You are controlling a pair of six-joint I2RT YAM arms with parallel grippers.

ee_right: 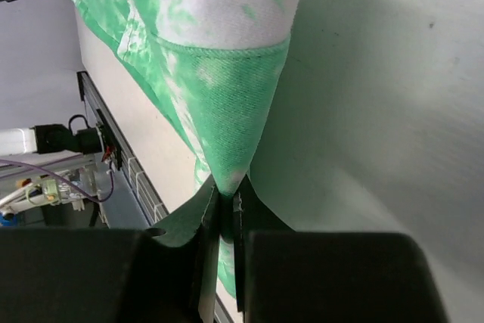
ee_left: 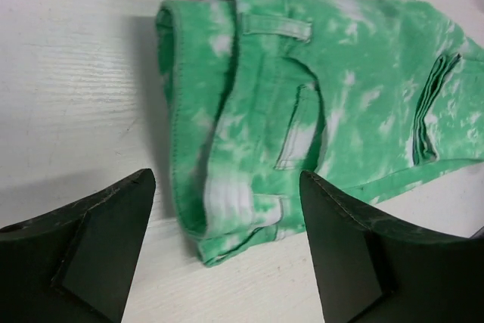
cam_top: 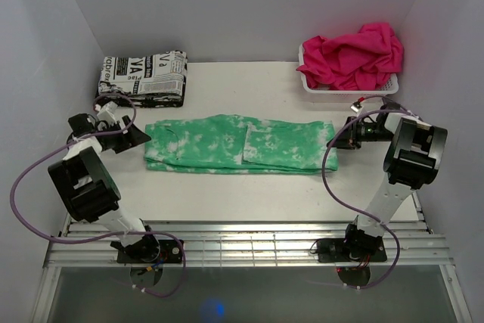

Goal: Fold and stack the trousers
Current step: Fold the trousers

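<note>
Trousers [cam_top: 238,144] lie across the middle of the table [cam_top: 227,194] in a long band running left to right, with the waistband [ee_left: 189,111] at the left end. To my eye the fold is only getting under way. The right gripper [ee_right: 224,194] is pinched tight on a corner of cloth at the right end, its fingers together and the fabric bunching up out of them. The left gripper [ee_left: 227,187] sits low at the waistband end with its fingers spread wide, one on either side of the corner and gripping nothing.

Next, I'd guess, the left fingers need to close on the waistband so the right end can be lifted and carried over to halve the length. The lift wants to be even, or the soft cloth will slump and skew.

Both arms are bent at the elbow and reach in from the frame's sides, wrists low over the tabletop and pointing at each other along the band.

A folded newsprint-patterned cloth [cam_top: 144,73] sits at upper left, likely the stack. A pink cloth [cam_top: 355,57] fills a white basket [cam_top: 344,90] at upper right.
</note>
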